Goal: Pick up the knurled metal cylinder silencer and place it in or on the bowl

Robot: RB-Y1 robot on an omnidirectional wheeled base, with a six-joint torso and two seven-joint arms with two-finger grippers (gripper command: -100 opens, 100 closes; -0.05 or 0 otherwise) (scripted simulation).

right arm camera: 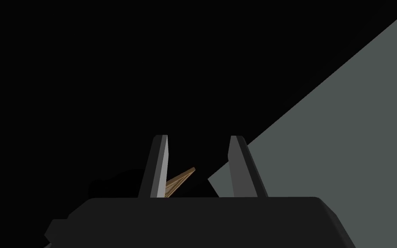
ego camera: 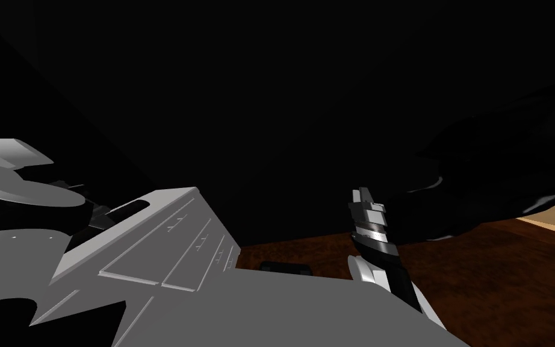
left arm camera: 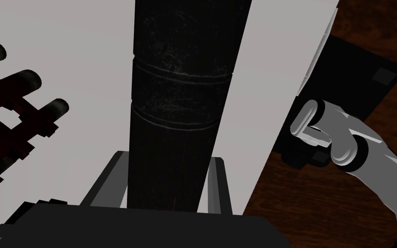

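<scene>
A dark cylinder with ringed grooves, the silencer, stands up between the two fingers of my left gripper, which press its sides. It hangs over a flat white surface. My right gripper is open with nothing between its fingers; in the head view it points up on its forearm right of centre. A light grey curved shape lies at the far left of the head view; I cannot tell whether it is the bowl.
A white cabinet with drawer fronts slants across the lower left. Beside the held cylinder lies a dark red rack of rods. Brown wooden floor spreads to the right, with a black block and a grey arm joint over it.
</scene>
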